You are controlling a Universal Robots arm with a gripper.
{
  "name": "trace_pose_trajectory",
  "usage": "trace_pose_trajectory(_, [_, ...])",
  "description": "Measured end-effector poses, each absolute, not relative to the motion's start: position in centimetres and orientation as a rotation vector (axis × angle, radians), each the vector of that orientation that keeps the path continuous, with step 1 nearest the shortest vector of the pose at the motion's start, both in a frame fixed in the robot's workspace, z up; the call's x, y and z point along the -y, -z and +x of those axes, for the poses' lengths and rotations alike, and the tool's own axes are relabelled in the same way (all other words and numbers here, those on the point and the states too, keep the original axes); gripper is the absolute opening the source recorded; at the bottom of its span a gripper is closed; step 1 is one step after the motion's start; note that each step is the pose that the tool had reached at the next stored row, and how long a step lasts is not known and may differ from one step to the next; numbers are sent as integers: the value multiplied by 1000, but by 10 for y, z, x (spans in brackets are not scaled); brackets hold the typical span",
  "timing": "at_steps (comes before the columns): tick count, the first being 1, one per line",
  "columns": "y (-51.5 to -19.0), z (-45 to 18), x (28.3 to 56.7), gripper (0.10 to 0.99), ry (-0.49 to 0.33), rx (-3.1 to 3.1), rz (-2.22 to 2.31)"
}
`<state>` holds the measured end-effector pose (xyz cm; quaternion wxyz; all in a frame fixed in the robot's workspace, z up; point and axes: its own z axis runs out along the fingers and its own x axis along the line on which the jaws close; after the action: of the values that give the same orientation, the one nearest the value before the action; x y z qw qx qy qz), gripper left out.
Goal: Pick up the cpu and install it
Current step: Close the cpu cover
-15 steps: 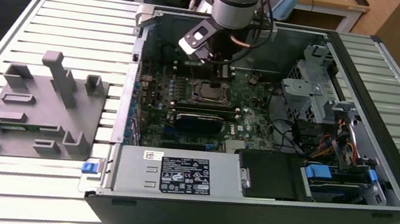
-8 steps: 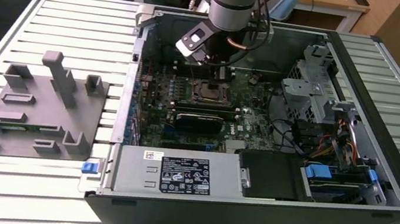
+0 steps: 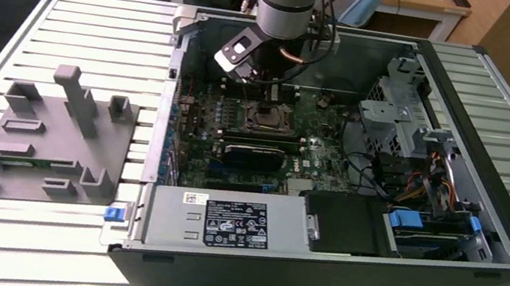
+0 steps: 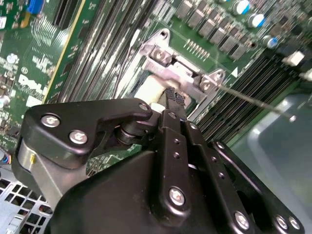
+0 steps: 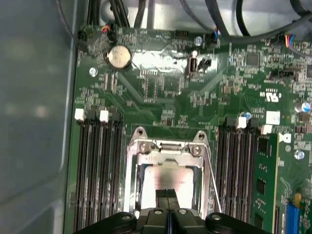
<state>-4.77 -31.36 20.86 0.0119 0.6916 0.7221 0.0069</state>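
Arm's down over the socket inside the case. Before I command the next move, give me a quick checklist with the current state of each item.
1. Cpu lying inside the socket frame: ok.
2. Cpu seated flat and aligned: cannot tell; the gripper covers part of it in the first wrist view.
3. Gripper centred over the cpu, fingers shut together: ok.
4. Gripper actually touching the cpu: cannot tell.
5. Lever wire beside the socket latched down: cannot tell.
6. Green memory stick apart from the gripper: ok.

Silvery-grey cpu (image 5: 168, 176) — green motherboard (image 5: 161, 97) — black pincer (image 5: 168, 193) — plain grey tray (image 3: 42, 149).
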Motion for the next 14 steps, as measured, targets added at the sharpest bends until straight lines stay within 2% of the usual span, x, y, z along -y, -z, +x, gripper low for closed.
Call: trace_pose_trajectory(14, [-200, -56, 314, 106, -21, -2252, 2156])
